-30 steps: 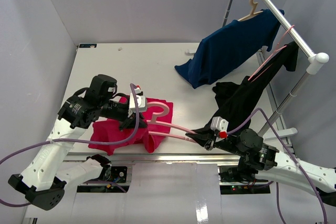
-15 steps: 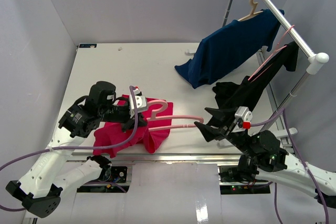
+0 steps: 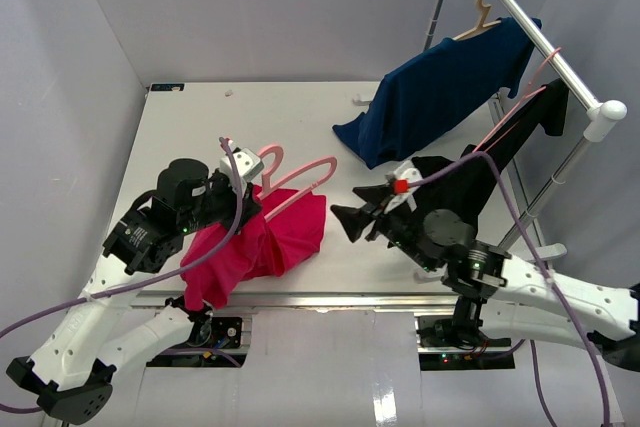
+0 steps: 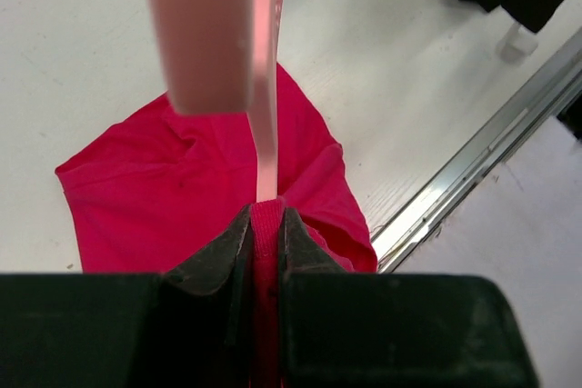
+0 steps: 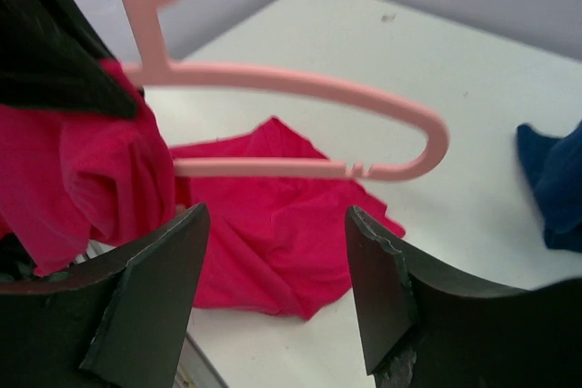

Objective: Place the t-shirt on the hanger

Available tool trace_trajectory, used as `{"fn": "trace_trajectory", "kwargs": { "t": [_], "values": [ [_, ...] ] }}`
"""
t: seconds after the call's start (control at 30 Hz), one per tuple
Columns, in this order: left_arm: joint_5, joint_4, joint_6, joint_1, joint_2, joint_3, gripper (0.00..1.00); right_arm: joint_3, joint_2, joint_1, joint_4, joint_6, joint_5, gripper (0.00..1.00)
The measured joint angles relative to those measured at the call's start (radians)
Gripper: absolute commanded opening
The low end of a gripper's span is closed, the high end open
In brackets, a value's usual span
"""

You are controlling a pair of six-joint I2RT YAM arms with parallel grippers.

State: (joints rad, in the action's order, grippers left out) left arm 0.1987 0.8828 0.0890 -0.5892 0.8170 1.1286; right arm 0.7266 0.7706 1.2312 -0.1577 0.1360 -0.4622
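My left gripper [image 3: 248, 201] is shut on a fold of the crimson t-shirt [image 3: 262, 243], with the pale-pink hanger [image 3: 300, 175] rising out of the same pinch. In the left wrist view the jaws [image 4: 265, 217] clamp red ribbed cloth, and the hanger's arm [image 4: 264, 134] comes up from it. The shirt [image 4: 155, 184] hangs from the grip and trails onto the table. My right gripper [image 3: 347, 219] is open and empty, to the right of the hanger and apart from it. In its own view [image 5: 277, 270] it faces the hanger [image 5: 300, 81] and the shirt [image 5: 273, 233].
A navy shirt [image 3: 440, 87] on a beige hanger [image 3: 487, 2] and a black garment [image 3: 470, 182] hang from the rail [image 3: 560, 62] at the back right. The black garment droops onto the white table [image 3: 300, 112]. A metal strip [image 3: 340, 299] edges the table's front.
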Motion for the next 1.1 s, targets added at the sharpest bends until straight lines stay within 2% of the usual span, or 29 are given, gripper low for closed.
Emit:
{"fn": "trace_trajectory", "kwargs": {
  "t": [0.2, 0.33, 0.5, 0.8, 1.1],
  "values": [
    [-0.076, -0.063, -0.149, 0.000, -0.015, -0.011, 0.00, -0.025, 0.196, 0.000, -0.047, 0.090, 0.020, 0.58],
    [-0.113, -0.104, -0.209, 0.000, -0.086, -0.043, 0.00, -0.024, 0.315, 0.001, -0.116, 0.152, 0.021, 0.53],
    [-0.135, -0.146, -0.259, 0.000, -0.178, -0.070, 0.00, -0.023, 0.464, 0.009, -0.197, 0.214, 0.032, 0.50],
    [-0.155, -0.184, -0.287, 0.000, -0.205, -0.138, 0.00, -0.004, 0.608, 0.063, -0.290, 0.261, 0.019, 0.48],
    [-0.166, -0.203, -0.289, 0.000, -0.223, -0.168, 0.00, 0.003, 0.641, 0.090, -0.324, 0.269, -0.011, 0.48]
  ]
}}
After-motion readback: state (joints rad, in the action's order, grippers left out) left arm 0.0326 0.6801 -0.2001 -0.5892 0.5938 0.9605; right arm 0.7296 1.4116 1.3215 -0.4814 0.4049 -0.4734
